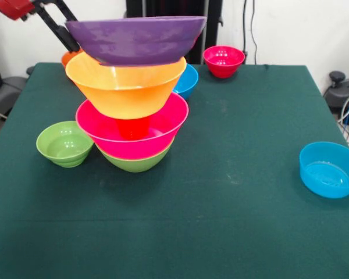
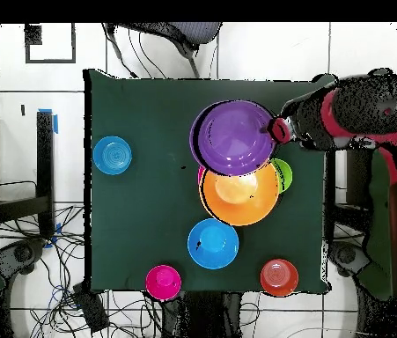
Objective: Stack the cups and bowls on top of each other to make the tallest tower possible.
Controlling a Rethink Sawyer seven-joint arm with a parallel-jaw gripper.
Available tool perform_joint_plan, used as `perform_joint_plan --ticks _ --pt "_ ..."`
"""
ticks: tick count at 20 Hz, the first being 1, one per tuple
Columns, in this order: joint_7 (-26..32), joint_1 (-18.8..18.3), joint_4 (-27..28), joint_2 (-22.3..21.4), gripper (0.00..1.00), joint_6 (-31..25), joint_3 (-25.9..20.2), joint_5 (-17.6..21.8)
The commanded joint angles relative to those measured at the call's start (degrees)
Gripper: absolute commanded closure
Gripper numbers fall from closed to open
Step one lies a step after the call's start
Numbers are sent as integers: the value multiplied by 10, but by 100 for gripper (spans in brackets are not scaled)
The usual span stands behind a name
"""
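Note:
The tower stands left of centre: a green bowl (image 1: pixel 136 161) lowest, a large pink bowl (image 1: pixel 134 135) in it, then a large orange bowl (image 1: pixel 125 87) (image 2: pixel 241 201). A red shape (image 1: pixel 132 127) shows inside the pink bowl, under the orange bowl. A purple bowl (image 1: pixel 136 38) (image 2: pixel 234 136) hangs level over the orange bowl, close to its rim; whether they touch I cannot tell. My gripper (image 1: pixel 70 42) (image 2: pixel 276 129) is shut on the purple bowl's rim.
A small green bowl (image 1: pixel 65 143) (image 2: pixel 283 174) sits right beside the tower. A blue bowl (image 1: pixel 187 80) (image 2: pixel 213 243), a small red bowl (image 1: pixel 223 61) (image 2: pixel 163 282) and a small orange bowl (image 1: pixel 68 57) (image 2: pixel 279 276) stand behind it. Another blue bowl (image 1: pixel 328 170) (image 2: pixel 112 155) sits near the table's side edge.

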State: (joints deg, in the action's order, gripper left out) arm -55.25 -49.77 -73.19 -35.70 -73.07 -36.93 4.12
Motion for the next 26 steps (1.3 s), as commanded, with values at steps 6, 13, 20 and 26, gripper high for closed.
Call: perform_joint_plan --ticks 6,13,20,26 --pt "-114 32 7 18 100 -57 63 7" --pt "-110 41 27 16 100 -101 73 10" --pt "-115 49 62 2 100 -160 73 1" --pt "-131 58 76 1 100 -182 78 -3"
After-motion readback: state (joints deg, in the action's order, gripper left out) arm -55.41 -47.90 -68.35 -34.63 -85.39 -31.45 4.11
